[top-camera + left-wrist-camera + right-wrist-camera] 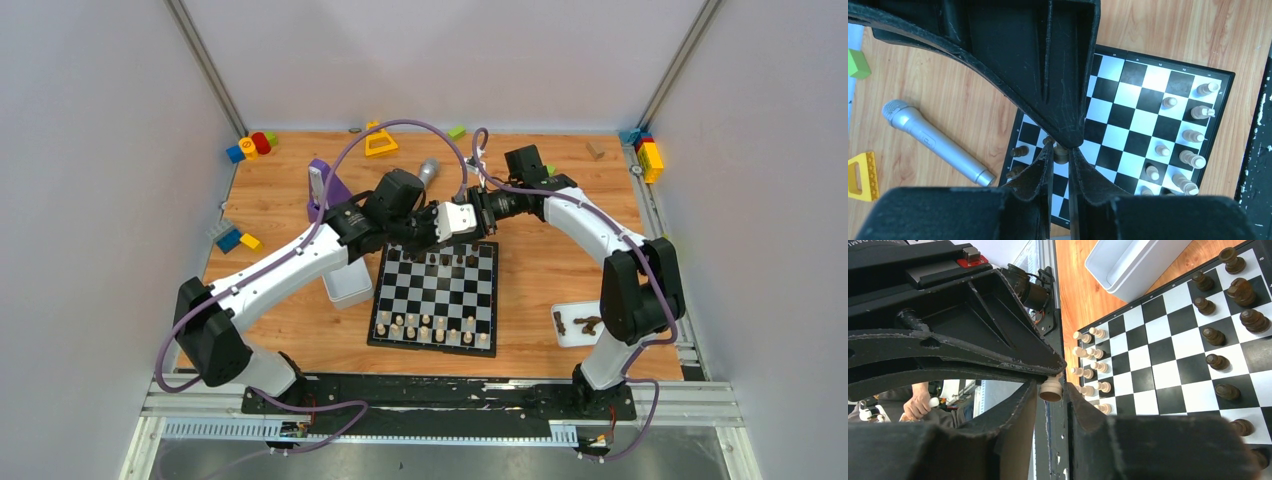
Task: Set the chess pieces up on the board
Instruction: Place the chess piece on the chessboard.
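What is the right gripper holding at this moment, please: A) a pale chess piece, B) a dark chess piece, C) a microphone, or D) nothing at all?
A: in the right wrist view, a pale chess piece sits pinched between the tips of the right gripper, with its round base facing the camera.

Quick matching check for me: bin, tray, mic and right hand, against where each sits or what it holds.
1 bin
2 tray
3 mic
4 right hand

a grips a light piece
b beside the board, left arm's side
c beyond the board's far edge
d beside the board, right arm's side, dark pieces in it

Pairs: 1-b, 2-d, 3-c, 4-a
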Controlling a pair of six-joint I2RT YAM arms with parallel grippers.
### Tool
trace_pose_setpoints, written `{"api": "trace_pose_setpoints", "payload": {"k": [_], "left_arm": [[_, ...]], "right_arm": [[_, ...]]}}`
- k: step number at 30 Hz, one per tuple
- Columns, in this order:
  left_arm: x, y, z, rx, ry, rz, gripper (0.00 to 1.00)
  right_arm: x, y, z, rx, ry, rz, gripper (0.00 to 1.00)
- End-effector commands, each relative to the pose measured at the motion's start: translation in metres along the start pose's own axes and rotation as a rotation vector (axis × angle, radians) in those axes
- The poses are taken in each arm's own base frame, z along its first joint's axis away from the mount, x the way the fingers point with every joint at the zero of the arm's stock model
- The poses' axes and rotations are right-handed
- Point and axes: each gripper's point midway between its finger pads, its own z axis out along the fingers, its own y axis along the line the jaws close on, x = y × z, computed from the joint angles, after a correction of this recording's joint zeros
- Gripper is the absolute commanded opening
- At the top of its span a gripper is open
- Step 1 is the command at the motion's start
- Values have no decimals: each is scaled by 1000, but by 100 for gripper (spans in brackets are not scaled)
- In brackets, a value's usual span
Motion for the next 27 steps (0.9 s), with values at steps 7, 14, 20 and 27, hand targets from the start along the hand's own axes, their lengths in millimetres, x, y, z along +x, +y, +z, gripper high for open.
{"api": "trace_pose_setpoints", "payload": {"k": [7, 14, 20, 27], "left_arm": [[-19, 11, -6, -54, -45, 8, 31], [-21, 19, -21, -126, -65, 29, 78], [-28, 33, -29, -119, -127, 9, 97], [-66, 11, -27, 97, -370, 83, 100]], "right_arm": [[-11, 7, 0, 0, -8, -83, 7], [-17, 13, -21, 53, -55, -136, 0], [-25, 30, -50, 48, -122, -184, 0], [-33, 53, -67, 11, -165, -216, 0]]}}
